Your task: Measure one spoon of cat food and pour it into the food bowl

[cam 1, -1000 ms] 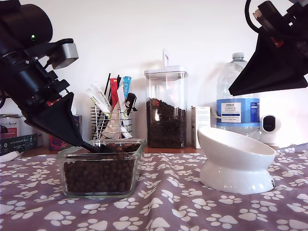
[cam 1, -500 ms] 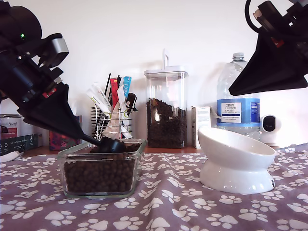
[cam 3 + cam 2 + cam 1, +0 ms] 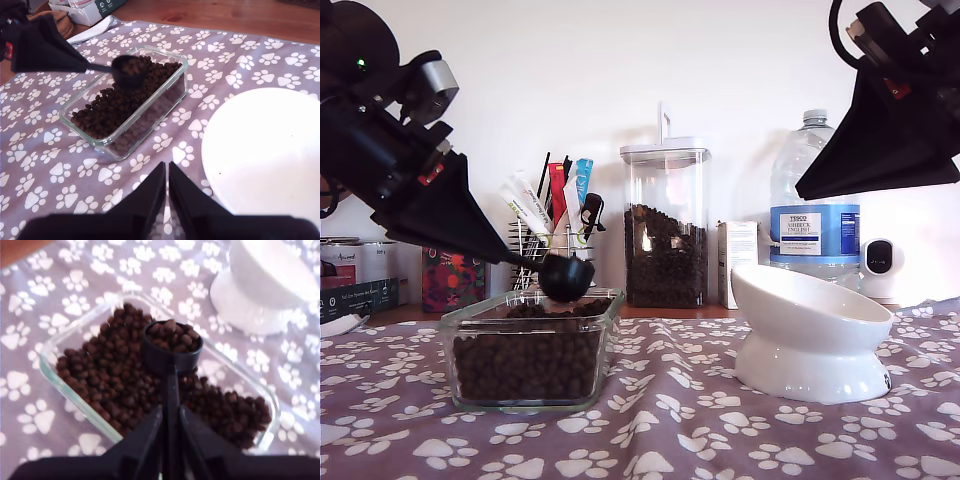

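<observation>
exterior low, side-on; both wrist views look down, sharing glass dish [image 3: 525,404]

Paw-print cloth [image 3: 670,420] bears glass dish [image 3: 530,350], food bowl [image 3: 810,340].

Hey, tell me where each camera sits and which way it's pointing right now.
Exterior view: low at table height, facing the wall; shows my first tool and my second tool.
First wrist view: on my first tool, looking down the spoon at cat food in the glass dish; its fingers clamp the handle.
Second wrist view: on my second tool, raised, looking down at the food bowl; its shut fingers show.
Shared: all three show spoon, dish, bowl.
</observation>
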### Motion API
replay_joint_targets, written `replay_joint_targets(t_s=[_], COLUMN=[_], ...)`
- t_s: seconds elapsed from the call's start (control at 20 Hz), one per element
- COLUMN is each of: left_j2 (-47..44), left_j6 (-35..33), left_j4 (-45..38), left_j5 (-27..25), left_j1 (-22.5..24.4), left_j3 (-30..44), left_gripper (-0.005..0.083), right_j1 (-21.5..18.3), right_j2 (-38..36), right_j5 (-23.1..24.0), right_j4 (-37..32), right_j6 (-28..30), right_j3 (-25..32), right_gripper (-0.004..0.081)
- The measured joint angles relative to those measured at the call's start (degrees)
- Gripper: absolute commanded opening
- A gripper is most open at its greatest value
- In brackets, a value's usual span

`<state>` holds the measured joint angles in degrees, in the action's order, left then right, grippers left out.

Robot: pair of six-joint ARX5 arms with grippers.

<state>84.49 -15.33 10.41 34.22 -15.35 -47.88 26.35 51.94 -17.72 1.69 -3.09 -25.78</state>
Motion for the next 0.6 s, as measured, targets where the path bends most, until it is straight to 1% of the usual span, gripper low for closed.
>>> replay_joint_targets(t_s=[0.2, 0.35, 0.45, 0.6], left_j2=[0.0, 0.0, 0.0, 0.0], left_j6=[1.1, 3.1, 4.4, 6.2], left_j4=[-3.7, -6.6, -8.4, -11.3], left_j5=[2.9, 3.9, 4.1, 4.3], left_j1=[0.8, -0.2, -1.4, -3.9], left_j3=[0.0, 0.1, 0.2, 0.2], left_gripper=[-0.0019, -0.0019, -0.0019, -0.0019], right_j1=[0.0, -0.3, -1.4, -3.9], right_j2=[0.0, -0.4, -2.0, -6.6], right_j5=[0.0, 0.9, 1.2, 3.1], right_j4=[0.1, 0.0, 0.4, 4.1], right_j6=[0.0, 0.0, 0.0, 0.0], right_j3=[0.0, 0.0, 0.0, 0.0], right_gripper=[-0.0010, -0.0010, -0.0010, -0.0011])
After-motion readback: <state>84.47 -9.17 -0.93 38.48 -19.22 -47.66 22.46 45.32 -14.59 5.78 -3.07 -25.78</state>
